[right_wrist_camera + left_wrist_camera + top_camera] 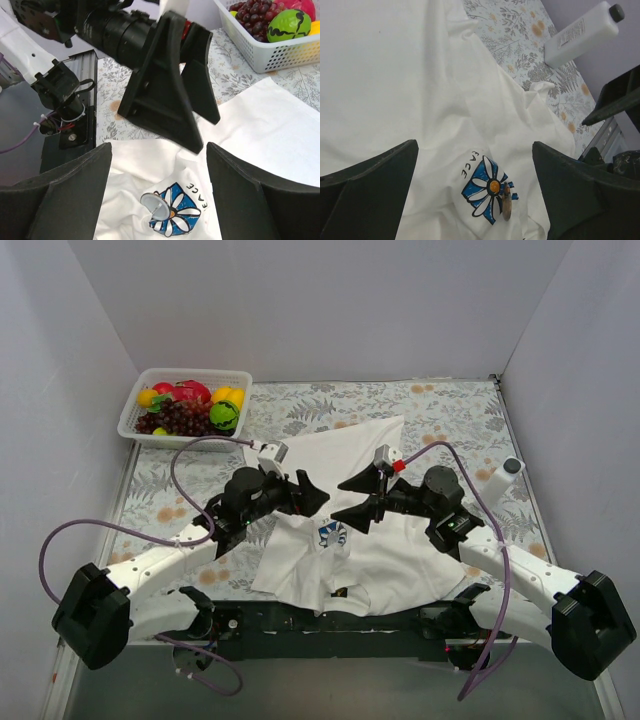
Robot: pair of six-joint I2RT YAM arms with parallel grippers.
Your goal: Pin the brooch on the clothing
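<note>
A white T-shirt lies crumpled on the table, its blue-and-white flower emblem facing up. A small round brooch stands tilted on the emblem's edge, its silvery back showing in the right wrist view; it appears edge-on in the left wrist view. My left gripper is open and empty, hovering just left of and above the emblem. My right gripper is open and empty, just right of it, facing the left one. Neither touches the brooch.
A white basket of toy fruit sits at the back left. A white bottle with a dark cap stands on the flowered tablecloth to the right, also in the top view. Grey walls close in three sides.
</note>
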